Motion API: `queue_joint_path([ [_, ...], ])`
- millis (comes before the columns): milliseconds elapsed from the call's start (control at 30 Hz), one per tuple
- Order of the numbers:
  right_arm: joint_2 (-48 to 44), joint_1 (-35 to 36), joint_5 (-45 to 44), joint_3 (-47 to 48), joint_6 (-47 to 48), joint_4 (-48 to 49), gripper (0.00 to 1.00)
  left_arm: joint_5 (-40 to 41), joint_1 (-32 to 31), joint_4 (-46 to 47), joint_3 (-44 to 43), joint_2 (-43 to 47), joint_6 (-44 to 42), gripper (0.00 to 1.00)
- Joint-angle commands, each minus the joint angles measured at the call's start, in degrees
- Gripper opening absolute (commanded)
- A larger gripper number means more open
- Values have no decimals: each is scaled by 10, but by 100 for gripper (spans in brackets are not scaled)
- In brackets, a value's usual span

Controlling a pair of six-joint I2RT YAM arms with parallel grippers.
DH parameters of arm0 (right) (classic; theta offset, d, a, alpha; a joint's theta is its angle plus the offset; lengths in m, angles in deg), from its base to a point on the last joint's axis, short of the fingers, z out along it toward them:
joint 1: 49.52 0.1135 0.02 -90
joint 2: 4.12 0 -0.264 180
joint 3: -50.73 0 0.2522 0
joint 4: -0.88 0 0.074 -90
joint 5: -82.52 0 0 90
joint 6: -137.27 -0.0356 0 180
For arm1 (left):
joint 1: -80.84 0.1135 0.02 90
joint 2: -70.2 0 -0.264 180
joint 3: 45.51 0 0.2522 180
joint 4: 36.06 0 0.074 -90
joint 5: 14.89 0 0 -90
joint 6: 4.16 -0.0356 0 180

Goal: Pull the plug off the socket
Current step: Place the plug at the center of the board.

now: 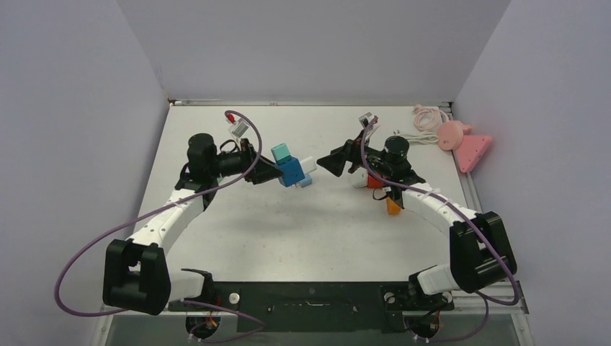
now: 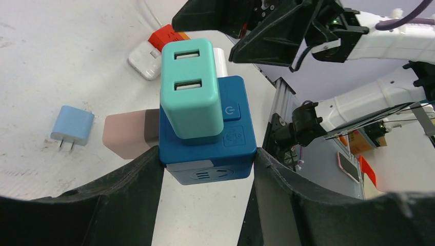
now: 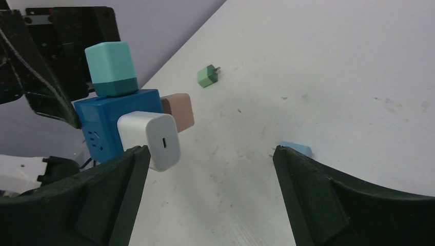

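My left gripper (image 2: 208, 165) is shut on a blue cube socket (image 2: 208, 148) and holds it above the table, its fingers pressed on two opposite sides. A teal plug (image 2: 190, 92) sits in the socket's top face. A pink plug (image 2: 128, 136) sticks out of one side and a white plug (image 3: 151, 138) out of the side facing my right arm. My right gripper (image 3: 210, 154) is open wide just in front of the white plug, whose lower corner is beside the left finger; nothing is gripped. From above, the socket (image 1: 292, 173) hangs between the two grippers.
Loose plugs lie on the table: a light blue one (image 2: 72, 125), a green one (image 3: 207, 77), and a white adapter (image 2: 146, 64) beside a red one (image 2: 166, 36). A pink object (image 1: 465, 144) and a coiled cable (image 1: 425, 119) lie at the back right.
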Motion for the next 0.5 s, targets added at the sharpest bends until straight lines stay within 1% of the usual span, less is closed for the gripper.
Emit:
queue_joint_path([
  [0,24,-2,121,-4,-82,135,94,-45,1,94,-9,5,29,3],
  [67,33,0,133,-6,-100,159,92,-48,0,95,-9,4,29,3],
  [133,40,3,138,-3,-107,164,90,-51,-1,97,-8,4,29,3],
  [233,48,13,151,6,-110,167,84,-53,-3,98,-7,3,30,3],
  [367,58,37,173,24,-107,157,74,-61,-7,110,-6,-1,39,3],
  [467,67,51,183,30,-114,161,62,-66,-11,133,0,-1,52,3],
])
